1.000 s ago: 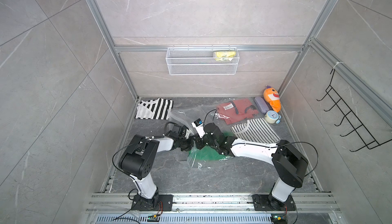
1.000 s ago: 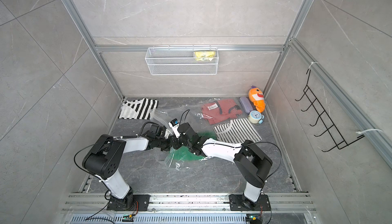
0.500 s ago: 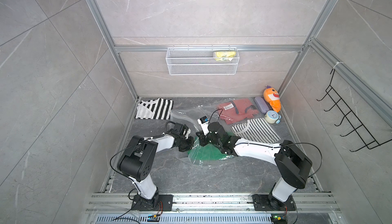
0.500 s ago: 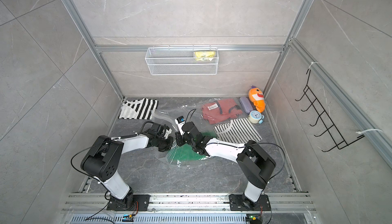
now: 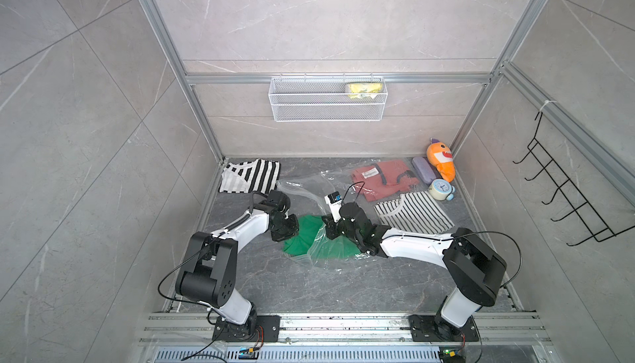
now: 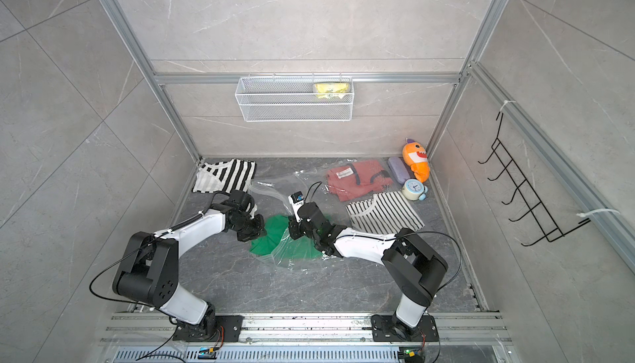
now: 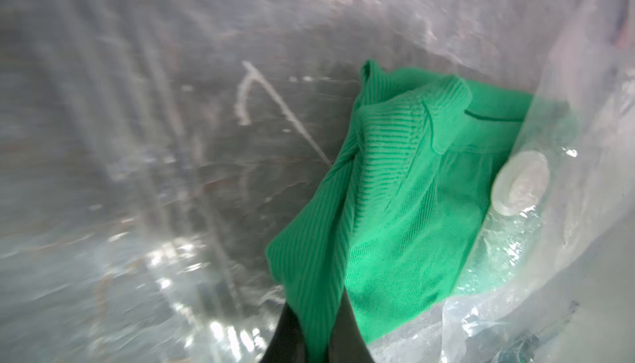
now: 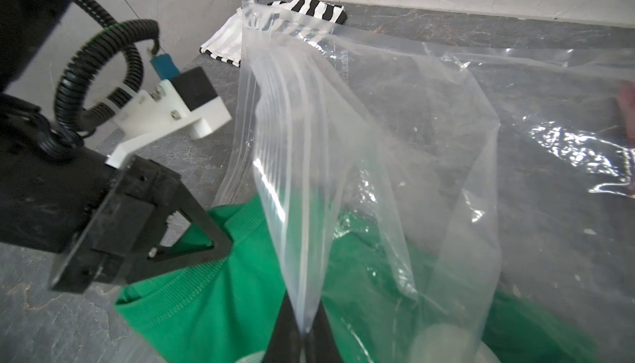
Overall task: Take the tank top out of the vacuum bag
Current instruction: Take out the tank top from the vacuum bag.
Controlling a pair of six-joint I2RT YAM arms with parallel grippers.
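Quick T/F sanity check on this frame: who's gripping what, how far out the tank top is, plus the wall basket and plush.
1. The left tool is shut on the green tank top. True.
2. The right tool is open and clear of the vacuum bag. False: the right tool is shut on a fold of the bag's clear plastic.
3. The tank top is fully out of the bag. False: one part lies bare on the tabletop, the rest is covered by the plastic.
4. The wire basket on the back wall holds a yellow item. True.
5. The orange plush toy sits in that basket. False: it lies on the tabletop in the far corner.
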